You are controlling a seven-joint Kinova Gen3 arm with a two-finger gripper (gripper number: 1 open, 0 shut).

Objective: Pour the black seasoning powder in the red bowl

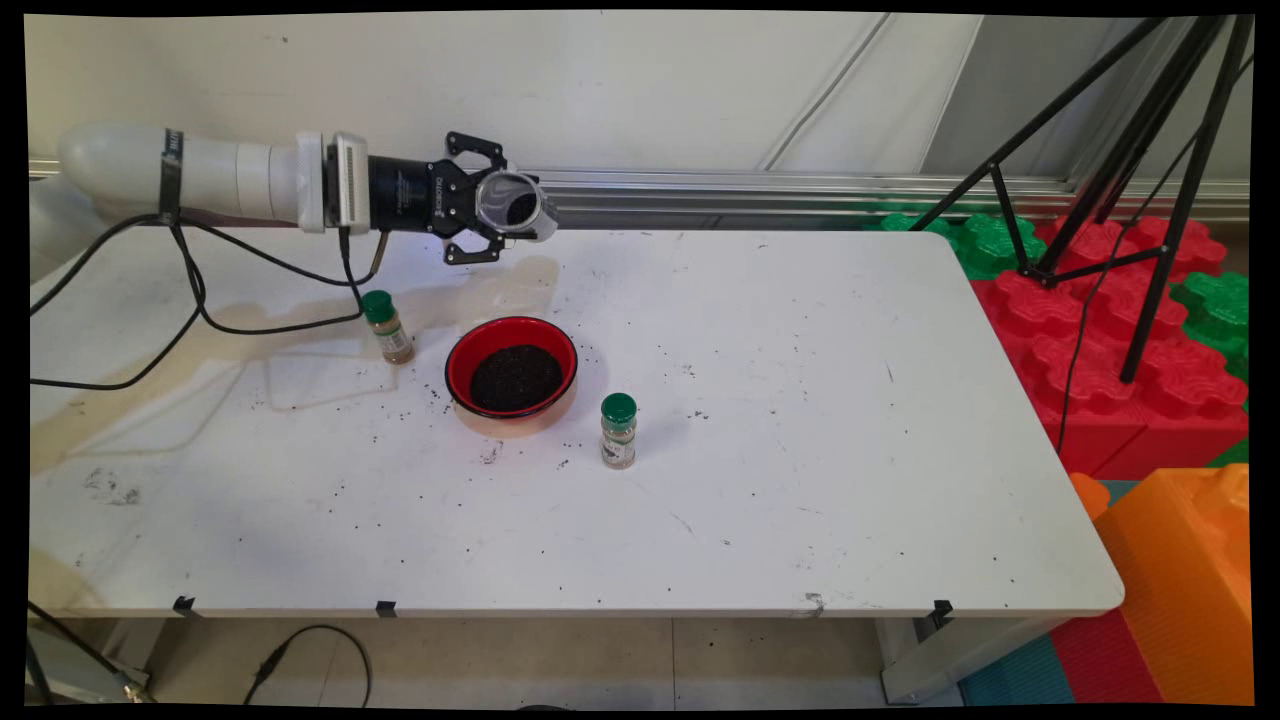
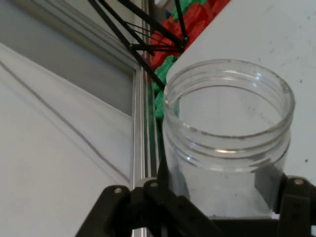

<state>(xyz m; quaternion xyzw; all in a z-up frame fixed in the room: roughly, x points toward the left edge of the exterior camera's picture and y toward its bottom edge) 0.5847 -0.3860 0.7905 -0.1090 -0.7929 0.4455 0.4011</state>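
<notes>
Held high in the upper left of the main view: gripper [image 1: 492, 205], reaching horizontally toward the right, jaws clamped on the sides of a clear glass jar [image 1: 512, 205]; jar lying on its side in the grip, open mouth turned toward the camera and slightly left, so contents could leave it only in that direction; seems empty now, apart from a dark patch seen through the mouth, too small to tell whether residue or a finger behind the glass.

In the hand view, the same jar [image 2: 228, 133] filling the lower right, threaded rim uppermost in the frame, lidless, walls clear; black linkage closed against its base from both sides near the bottom edge.

Below the jar and slightly lower in the main view, left of centre: red bowl [image 1: 511, 372] on the white table [image 1: 850, 480], heaped with dark granules; positioned almost under the jar's mouth, consistent with catching what falls; loose dark specks scattered around it.

Beside the bowl: one green-capped spice bottle [image 1: 386, 326] upper left of it, another green-capped bottle [image 1: 618, 429] lower right, both upright, both apart from the bowl.

At right edge: black tripod [image 1: 1130, 150] over red and green foam blocks [image 1: 1100, 330].
</notes>
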